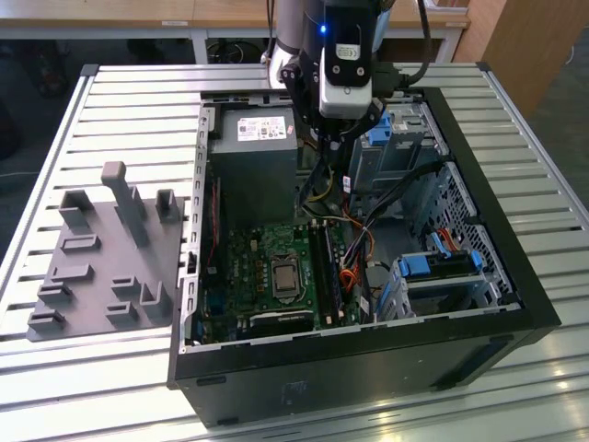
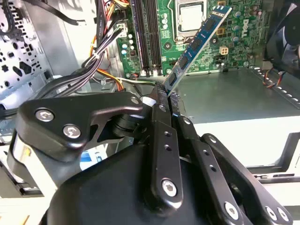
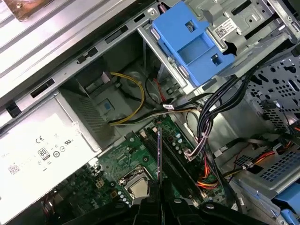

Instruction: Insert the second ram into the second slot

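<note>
Open PC case (image 1: 368,368) lies on its side on a slatted metal table (image 1: 120,92). A grey fixture block (image 1: 101,267) sits beside it on the exterior view's left, and wood-topped benches (image 1: 138,11) stand behind.

My gripper (image 1: 324,145) hangs over the case interior between the power supply (image 1: 253,157) and the drive cage with its blue clips (image 1: 382,133).

My fingers (image 2: 161,122) are clamped narrow on one short end of the second ram (image 2: 199,40). Its long axis runs straight out past my fingertips toward the motherboard (image 2: 234,42), and the free end is over the CPU socket (image 2: 190,16) area.

The first wrist view shows the stick edge-on, as a thin line (image 3: 159,154) over the memory slots (image 3: 176,164). The stick is clear of the slots (image 2: 145,33), not seated.
</note>
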You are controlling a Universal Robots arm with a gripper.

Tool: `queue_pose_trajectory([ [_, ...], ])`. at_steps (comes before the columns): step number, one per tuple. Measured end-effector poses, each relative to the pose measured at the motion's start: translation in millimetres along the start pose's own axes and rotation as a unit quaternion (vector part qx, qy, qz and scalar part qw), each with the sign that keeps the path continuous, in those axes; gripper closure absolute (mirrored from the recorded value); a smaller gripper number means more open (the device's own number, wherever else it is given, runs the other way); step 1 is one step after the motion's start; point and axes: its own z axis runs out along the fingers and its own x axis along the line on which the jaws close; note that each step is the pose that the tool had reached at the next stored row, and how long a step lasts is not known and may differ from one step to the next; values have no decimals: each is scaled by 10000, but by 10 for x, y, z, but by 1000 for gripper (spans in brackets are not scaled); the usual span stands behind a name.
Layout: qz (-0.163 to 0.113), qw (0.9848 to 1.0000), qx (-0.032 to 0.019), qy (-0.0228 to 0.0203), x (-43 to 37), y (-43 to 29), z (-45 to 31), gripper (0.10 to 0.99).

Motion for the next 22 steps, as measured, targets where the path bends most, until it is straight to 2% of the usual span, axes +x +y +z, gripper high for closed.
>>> queue_pose_trajectory([
  [4, 94, 10000, 2, -4, 0, 0, 1, 949],
  [12, -195, 9998, -3, 7, 0, 0, 3, 949],
  [22, -286, 9996, -5, 11, 0, 0, 3, 949],
])
